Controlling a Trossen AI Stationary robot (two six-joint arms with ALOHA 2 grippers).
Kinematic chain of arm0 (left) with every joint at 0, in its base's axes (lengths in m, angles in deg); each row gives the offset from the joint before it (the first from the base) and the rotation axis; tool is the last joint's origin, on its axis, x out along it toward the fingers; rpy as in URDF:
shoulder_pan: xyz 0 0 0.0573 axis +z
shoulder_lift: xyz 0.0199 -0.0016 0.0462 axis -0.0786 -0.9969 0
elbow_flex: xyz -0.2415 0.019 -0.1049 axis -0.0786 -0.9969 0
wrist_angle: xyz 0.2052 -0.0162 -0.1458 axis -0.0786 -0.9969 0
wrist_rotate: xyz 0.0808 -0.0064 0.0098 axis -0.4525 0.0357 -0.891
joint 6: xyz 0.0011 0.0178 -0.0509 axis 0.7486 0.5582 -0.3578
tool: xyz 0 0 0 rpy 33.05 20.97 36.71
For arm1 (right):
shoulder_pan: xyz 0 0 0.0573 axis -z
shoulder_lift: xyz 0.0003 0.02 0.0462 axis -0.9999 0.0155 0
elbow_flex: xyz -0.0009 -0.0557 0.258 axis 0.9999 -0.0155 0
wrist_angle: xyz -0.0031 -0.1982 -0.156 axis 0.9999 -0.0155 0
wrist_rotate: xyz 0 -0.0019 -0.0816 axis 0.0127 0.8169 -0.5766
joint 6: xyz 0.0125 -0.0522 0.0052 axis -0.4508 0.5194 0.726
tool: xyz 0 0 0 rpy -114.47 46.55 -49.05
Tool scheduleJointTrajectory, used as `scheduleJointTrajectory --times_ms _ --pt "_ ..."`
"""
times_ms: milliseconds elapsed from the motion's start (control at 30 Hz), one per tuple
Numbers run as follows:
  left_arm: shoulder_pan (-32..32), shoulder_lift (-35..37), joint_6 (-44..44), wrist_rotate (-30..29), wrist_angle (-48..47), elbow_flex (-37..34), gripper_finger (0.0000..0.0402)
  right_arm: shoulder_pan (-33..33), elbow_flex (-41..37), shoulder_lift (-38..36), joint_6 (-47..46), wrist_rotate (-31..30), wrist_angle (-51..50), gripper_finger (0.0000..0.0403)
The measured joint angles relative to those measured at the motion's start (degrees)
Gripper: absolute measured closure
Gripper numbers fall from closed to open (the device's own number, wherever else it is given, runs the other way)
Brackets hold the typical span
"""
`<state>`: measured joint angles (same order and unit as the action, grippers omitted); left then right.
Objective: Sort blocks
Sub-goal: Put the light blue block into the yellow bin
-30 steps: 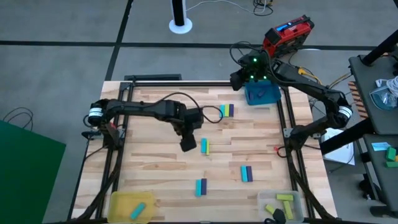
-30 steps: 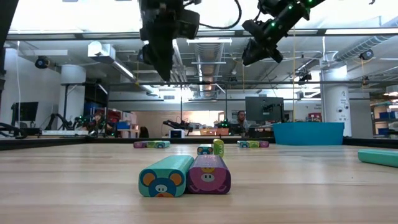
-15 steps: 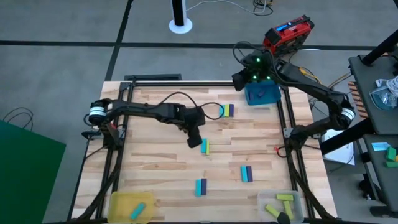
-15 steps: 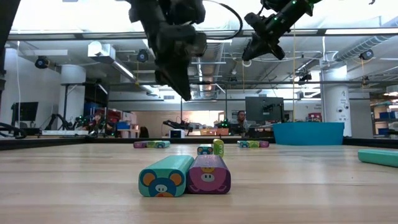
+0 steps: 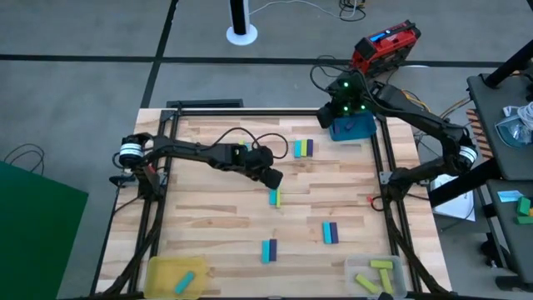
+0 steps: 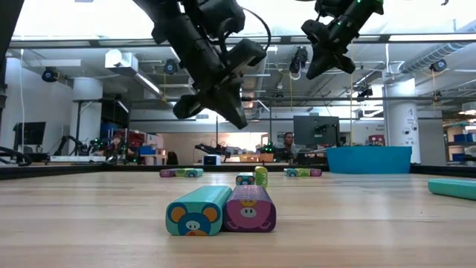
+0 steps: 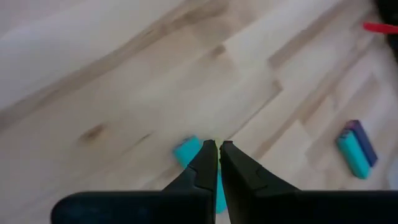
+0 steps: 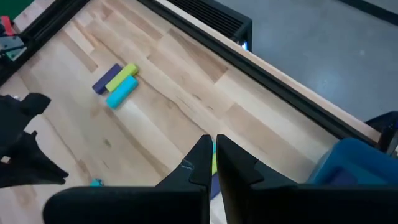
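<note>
Now | L end effector (image 5: 271, 177) closed, empty, above cyan/green block pair (image 5: 273, 197) mid-desk (image 5: 208, 225) | R end effector (image 5: 326, 116) closed, empty, by blue tray (image 5: 351, 126) | other blocks scattered

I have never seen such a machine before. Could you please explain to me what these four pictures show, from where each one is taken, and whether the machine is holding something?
It is a robot with two dark arms at a wooden table. One picture looks straight down from above, one looks level across the table top, and two come from cameras on the arms' wrists.

The left gripper hangs over the middle of the table, just above a cyan and yellow-green pair of blocks. The right gripper hangs at the far edge beside a blue tray. Both have their fingers closed and hold nothing.

More small blocks lie in pairs on the table, such as a cyan and purple pair. At the near edge, a yellow tray holds one cyan block and a clear tray holds yellow-green ones.
</note>
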<state>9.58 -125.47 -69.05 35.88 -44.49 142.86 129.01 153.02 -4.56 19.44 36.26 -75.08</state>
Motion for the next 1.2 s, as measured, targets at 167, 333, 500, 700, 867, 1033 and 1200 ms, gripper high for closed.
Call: scheduleJointTrajectory --times_ms 167,333,500,700,867,1033,1200 --pt "-0.32 0.0 -4.05 -0.13 -0.68 -1.73 0.0401 0.0 -0.02 0.0 -0.03 0.0 -0.01 0.039" --pt "-2.19 0.0 -4.97 -1.53 1.11 -3.29 0.0401 0.0 -0.02 0.0 -0.59 0.0 -0.02 0.039" --pt "-4.05 -0.46 -6.3 -4.03 2.39 -4.28 0.0402 0.0 -0.04 0.0 -0.68 -0.01 -0.02 0.039" --pt "-4.6 -4.01 -6.44 -3.4 1.9 -2.49 0.0402 -0.03 -0.05 0.0 -1.3 -0.04 -0.03 0.039" --pt "-4.66 -6.54 -4.63 -3.18 2.13 0.62 0.0402 -0.23 -0.06 0.0 -1.99 -0.06 0.01 0.039" --pt "-4.64 -8.98 -4.11 -1.35 -1.14 1.61 0.0401 -0.28 -0.08 0.0 -1.99 -0.04 -0.17 0.039" --pt "-5.06 -10.32 -3.87 1.59 -0.48 1.12 0.0401 -0.28 -0.08 0.0 -1.99 -0.04 -0.04 0.039"
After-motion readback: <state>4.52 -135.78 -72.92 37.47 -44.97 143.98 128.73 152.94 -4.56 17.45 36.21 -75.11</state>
